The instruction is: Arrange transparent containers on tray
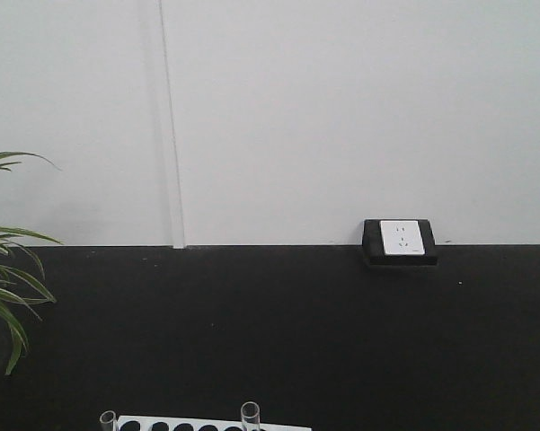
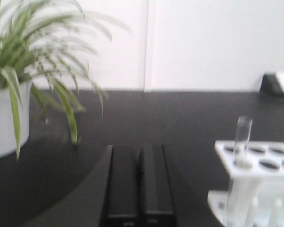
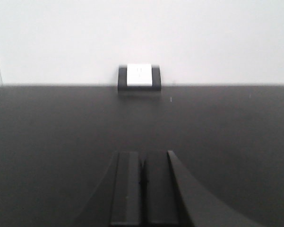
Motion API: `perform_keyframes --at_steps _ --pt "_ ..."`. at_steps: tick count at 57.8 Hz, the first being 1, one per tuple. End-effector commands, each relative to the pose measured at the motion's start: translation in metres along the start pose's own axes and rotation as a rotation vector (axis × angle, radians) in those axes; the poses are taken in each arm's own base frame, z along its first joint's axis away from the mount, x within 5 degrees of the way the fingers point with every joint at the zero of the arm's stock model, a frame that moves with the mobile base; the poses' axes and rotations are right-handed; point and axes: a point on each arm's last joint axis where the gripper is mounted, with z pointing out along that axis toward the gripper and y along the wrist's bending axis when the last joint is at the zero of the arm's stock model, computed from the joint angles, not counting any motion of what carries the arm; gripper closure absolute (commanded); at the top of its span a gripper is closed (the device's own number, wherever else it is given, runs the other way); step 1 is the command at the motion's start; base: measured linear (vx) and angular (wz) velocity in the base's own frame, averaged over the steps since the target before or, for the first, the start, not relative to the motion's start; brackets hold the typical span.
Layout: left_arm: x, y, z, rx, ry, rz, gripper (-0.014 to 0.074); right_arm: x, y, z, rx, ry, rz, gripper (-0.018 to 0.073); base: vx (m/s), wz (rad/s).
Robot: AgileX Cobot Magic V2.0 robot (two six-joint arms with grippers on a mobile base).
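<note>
Wall [image 1: 341, 108]: plain white, closes off the back of the bench.

Bench top [image 1: 270, 341]: matte black. Most of the visible surface is bare, and the clear glass shows up well against it.

Potted plant [image 2: 19, 56]: stands in a white pot [image 2: 2, 123] at the far left, well apart from the glassware. Judged to be decoration, not in the reach path.

White rack [image 2: 255, 161]: has round holes and sits at the near edge of the bench, right of the left arm. It holds the glass upright so each rim is free to be taken from above.

Yellow tray: not in any view, so its position cannot be stated.

Left gripper [image 2: 140, 151]: jaws pressed together with nothing between them, low over the bench and pointing toward the wall, just left of the rack.

Right gripper [image 3: 142, 156]: jaws also closed and empty, over bare bench, aimed at the wall socket [image 3: 139, 75].

Test tubes: 2 rims show in the front view, 1 at the rack's left end [image 1: 108, 420] and 1 further right [image 1: 250, 415]. The left wrist view shows 1 tube [image 2: 241, 142] standing upright in a corner hole. The image is blurred, so the lower part of the rack is unclear.

Judgement: no tube has been taken yet. The left arm is the nearer one, and its jaws must open before it can close on a tube
</note>
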Motion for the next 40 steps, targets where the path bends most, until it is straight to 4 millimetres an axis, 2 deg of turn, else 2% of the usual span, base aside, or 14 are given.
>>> perform_keyframes --at_steps 1,9,16,24,32,40 --pt "-0.01 -0.003 -0.002 0.046 -0.191 -0.011 0.0603 -0.017 0.001 -0.002 -0.012 -0.207 -0.018 0.0571 0.0 0.0" --pt "-0.039 -0.007 -0.008 0.065 -0.303 -0.007 0.0603 -0.041 0.001 -0.008 -0.014 -0.315 -0.009 0.0571 0.0 0.0" --pt "-0.085 -0.014 -0.02 0.074 -0.413 0.049 0.0603 -0.072 -0.001 -0.013 -0.004 -0.297 -0.011 0.0571 0.0 0.0" --pt "-0.135 -0.019 -0.025 0.04 -0.395 0.121 0.0603 -0.117 -0.003 -0.014 0.007 -0.236 -0.012 0.0571 0.0 0.0" --pt "-0.17 -0.022 -0.01 -0.003 -0.294 0.158 0.0603 -0.143 -0.004 0.0 0.008 -0.19 -0.012 0.0571 0.0 0.0" --pt "-0.182 -0.024 0.015 0.002 -0.249 0.16 0.0603 -0.146 -0.004 0.02 0.005 -0.121 -0.013 0.057 0.0 0.0"
